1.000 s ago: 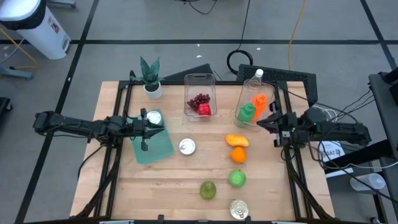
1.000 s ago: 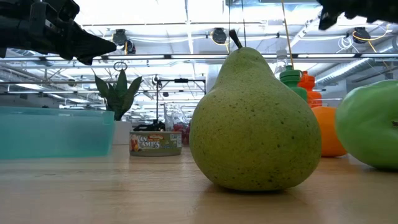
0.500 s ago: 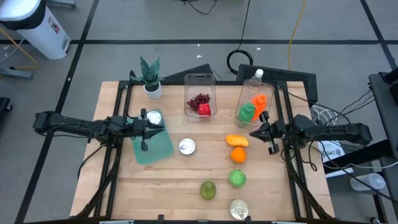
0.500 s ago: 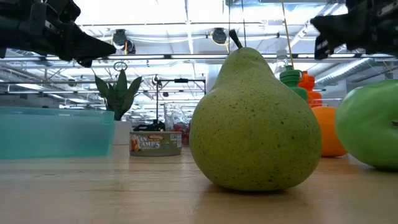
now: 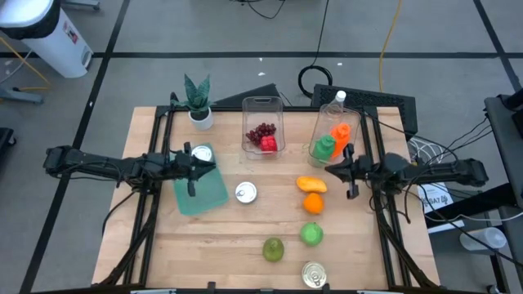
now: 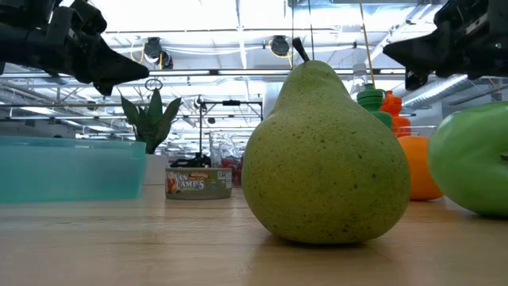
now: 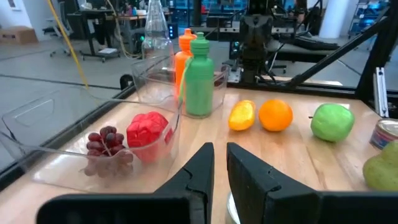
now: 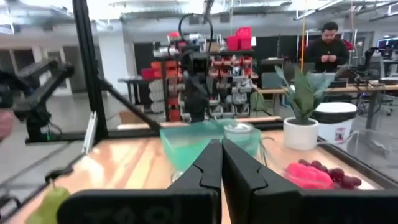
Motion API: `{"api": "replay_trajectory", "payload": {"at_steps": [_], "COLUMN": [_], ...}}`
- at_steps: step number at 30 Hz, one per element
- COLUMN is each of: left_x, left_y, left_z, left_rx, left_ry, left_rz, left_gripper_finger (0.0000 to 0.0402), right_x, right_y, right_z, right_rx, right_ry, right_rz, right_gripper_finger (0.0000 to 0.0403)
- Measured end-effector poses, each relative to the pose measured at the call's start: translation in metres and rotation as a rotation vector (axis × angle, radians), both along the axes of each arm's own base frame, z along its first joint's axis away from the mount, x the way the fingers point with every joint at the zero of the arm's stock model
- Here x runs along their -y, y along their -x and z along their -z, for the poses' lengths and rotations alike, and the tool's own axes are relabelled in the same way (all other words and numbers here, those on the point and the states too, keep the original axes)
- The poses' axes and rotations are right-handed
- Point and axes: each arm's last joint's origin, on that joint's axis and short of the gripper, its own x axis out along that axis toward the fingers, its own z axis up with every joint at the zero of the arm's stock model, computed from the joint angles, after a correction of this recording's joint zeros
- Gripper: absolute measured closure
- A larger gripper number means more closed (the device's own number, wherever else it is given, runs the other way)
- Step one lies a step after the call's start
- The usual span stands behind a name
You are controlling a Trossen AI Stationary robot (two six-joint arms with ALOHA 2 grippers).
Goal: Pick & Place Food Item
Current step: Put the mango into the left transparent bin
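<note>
The wooden table (image 5: 212,245) carries all items. The left arm (image 5: 98,163) reaches in from the left edge; the left gripper (image 5: 198,167) hangs above the teal tray (image 5: 204,196), fingers closed and holding nothing. The right arm (image 5: 433,173) reaches in from the right edge; the right gripper (image 5: 333,170) is raised above the table just beside the yellow fruit (image 5: 311,184), fingers closed and empty.

The teal tray lies in the left half of the table, with a tin (image 5: 202,154) at its far corner. A clear container (image 5: 262,122) at the far edge holds grapes (image 5: 259,131) and a red item (image 5: 269,144). A second clear container (image 5: 333,122) toward the far right corner holds a green bottle (image 5: 324,147), an orange bottle (image 5: 340,132) and a clear bottle (image 5: 339,100). A potted plant (image 5: 198,102) stands near the far left corner.

The food items lie in the right half: the yellow fruit, with an orange (image 5: 313,203) just beside it, a green apple (image 5: 310,234) nearer the front edge, and a pear (image 5: 273,249). One can (image 5: 246,193) sits near the centre; another can (image 5: 314,274) sits at the front edge.
</note>
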Motion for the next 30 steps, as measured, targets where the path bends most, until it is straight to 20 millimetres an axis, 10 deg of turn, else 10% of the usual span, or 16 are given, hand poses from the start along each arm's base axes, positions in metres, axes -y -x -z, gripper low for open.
{"api": "replay_trajectory", "payload": {"at_steps": [19,30], "left_x": [0.001,-0.002], "left_y": [-0.001,0.000], "left_z": [-0.007,-0.001], "left_rx": [0.041,0.017], "left_ry": [-0.200,0.008], "left_rz": [0.039,-0.061], "left_gripper_finger": [0.0350,0.0350], "right_x": [0.000,0.000], "right_y": [-0.006,-0.013], "right_z": [0.005,0.007], "right_rx": [-0.057,-0.061], "right_ry": [0.106,0.075], "right_rz": [0.022,0.023], "right_gripper_finger": [0.0403,0.0403]}}
